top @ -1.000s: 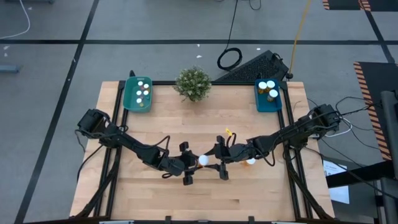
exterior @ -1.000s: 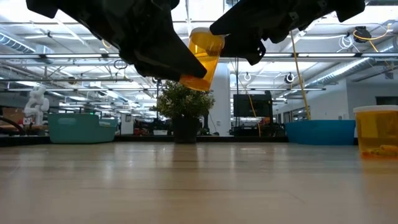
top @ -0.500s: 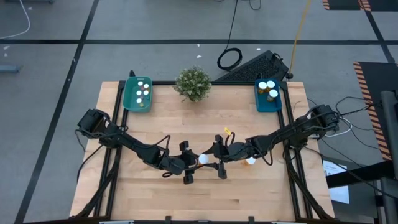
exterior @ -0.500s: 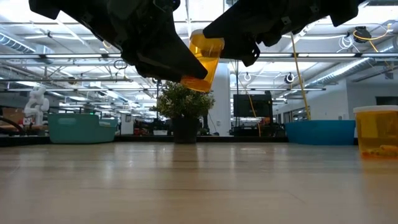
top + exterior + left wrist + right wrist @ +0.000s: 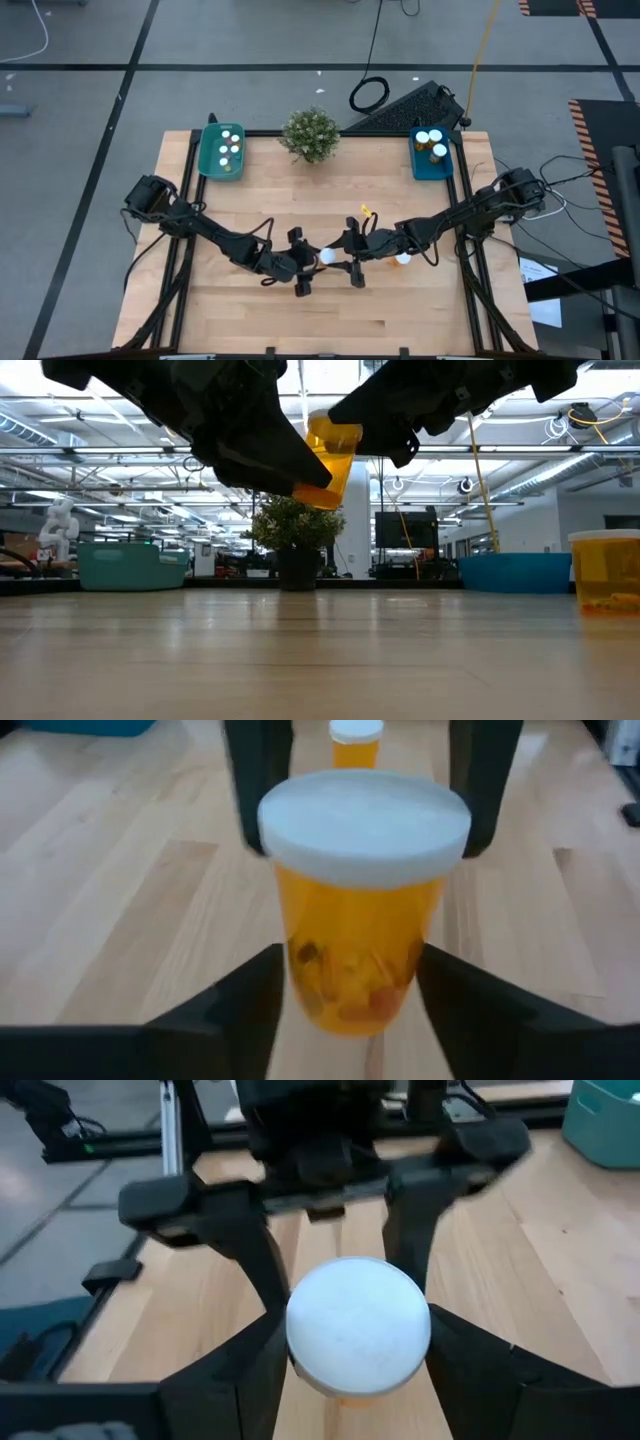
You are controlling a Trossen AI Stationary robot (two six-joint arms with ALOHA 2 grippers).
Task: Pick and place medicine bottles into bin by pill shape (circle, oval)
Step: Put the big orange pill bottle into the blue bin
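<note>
Orange-bodied, white-capped bottle (image 5: 326, 256) is seen held above the table at lower centre of the high view, between the two grippers. In the low view it hangs tilted, clear of the wooden table (image 5: 320, 660), in the upper middle of the frame.

Left gripper (image 5: 345, 985): the fingers are opening around the bottle's lower body, so it is letting go of the bottle. Loose pills are visible inside, but their shape cannot be told.

Right gripper (image 5: 355, 1345): the fingers flank the same bottle just under its cap. Whether they are pressing on it or only standing beside it cannot be told. A handover between arms is judged to be under way.

Progress, as far as shown:
- Teal bin (image 5: 221, 152), upper left of the high view: about five white caps are counted inside.
- Blue bin (image 5: 433, 153), upper right: about three bottles are inside.
- One further bottle (image 5: 403, 259) is standing on the table just right of the grippers, mostly hidden by the right arm; it appears at the right edge of the low view.

Judged remaining: the held bottle and the standing one are still to be binned. A potted plant (image 5: 310, 133) stands between the bins.
</note>
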